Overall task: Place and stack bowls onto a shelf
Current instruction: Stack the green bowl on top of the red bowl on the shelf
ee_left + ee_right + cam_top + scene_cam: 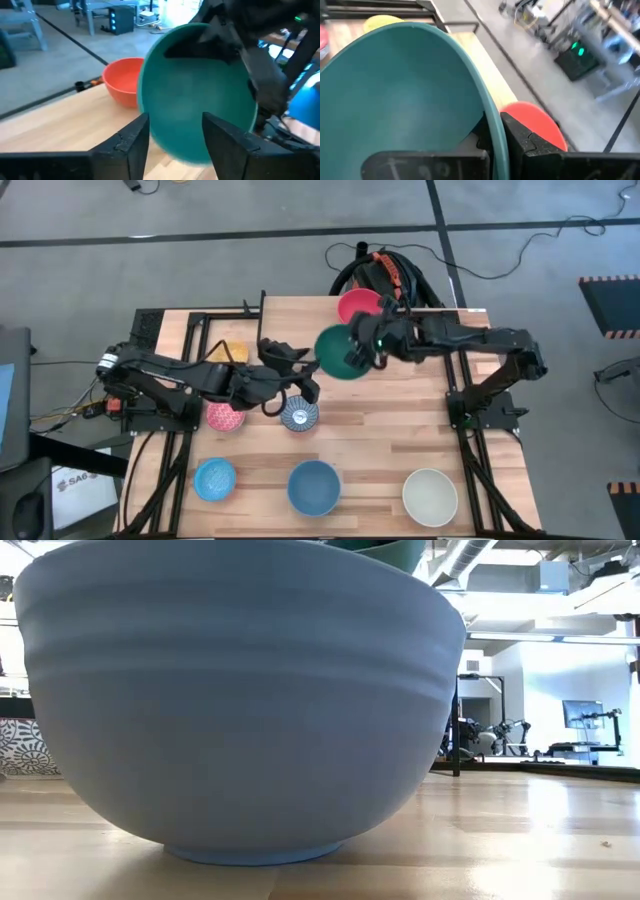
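The green bowl [343, 353] hangs above the table's middle, held by my right gripper [373, 348], which is shut on it. My left gripper [306, 380] is open just to the bowl's near-left. In the left wrist view its fingers [136, 140] frame the green bowl [200, 95] without visibly touching it. The red bowl [358, 305] rests on its base on light wood at the far edge; whether that is the shelf board I cannot tell. The yellow [230, 352], pink [225, 416] and blue-white patterned [299, 416] bowls sit under the left arm. My right gripper [495, 140] holds the green bowl by its rim [492, 117] on the side toward the table's right. One finger is inside the bowl and one finger [530, 145] is outside. It comes from the right, slanting down. The bowl is lifted clear and tilted.
Along the near edge stand the light blue bowl [214, 478], the large blue bowl [314, 486], which fills the low view [240, 700], and the cream bowl [430, 495]. Black metal frames [195, 330] flank the table, and bare wood [400, 420] lies right of centre.
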Motion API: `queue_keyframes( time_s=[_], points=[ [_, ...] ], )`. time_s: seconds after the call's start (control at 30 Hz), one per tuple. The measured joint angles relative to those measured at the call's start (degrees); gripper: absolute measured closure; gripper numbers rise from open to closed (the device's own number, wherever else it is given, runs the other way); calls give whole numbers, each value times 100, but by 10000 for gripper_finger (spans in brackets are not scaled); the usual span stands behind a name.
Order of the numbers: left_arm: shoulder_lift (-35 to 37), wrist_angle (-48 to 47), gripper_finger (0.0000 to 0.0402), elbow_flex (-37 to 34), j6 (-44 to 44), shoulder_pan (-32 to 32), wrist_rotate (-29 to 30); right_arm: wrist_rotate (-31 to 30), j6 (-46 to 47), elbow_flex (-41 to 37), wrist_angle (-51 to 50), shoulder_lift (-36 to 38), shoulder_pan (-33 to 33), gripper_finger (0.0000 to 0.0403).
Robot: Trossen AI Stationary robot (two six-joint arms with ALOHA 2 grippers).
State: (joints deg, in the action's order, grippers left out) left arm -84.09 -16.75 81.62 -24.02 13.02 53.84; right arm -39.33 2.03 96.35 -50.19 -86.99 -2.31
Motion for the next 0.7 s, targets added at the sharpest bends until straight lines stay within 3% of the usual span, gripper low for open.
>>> queue_keyframes(
  time_s=[0.27, 0.5, 0.7],
  points=[
    [-5, -1110, 225, 597, -243, 61, 234, 578, 506, 178, -427, 59, -742, 363],
    [124, -2067, 225, 610, -835, 68, 73, 1244, 689, 188, -480, 221, -1418, 363],
    [216, -2355, 225, 491, -1088, 114, 34, 1739, 716, 184, -493, 369, -1877, 363]
  ],
)
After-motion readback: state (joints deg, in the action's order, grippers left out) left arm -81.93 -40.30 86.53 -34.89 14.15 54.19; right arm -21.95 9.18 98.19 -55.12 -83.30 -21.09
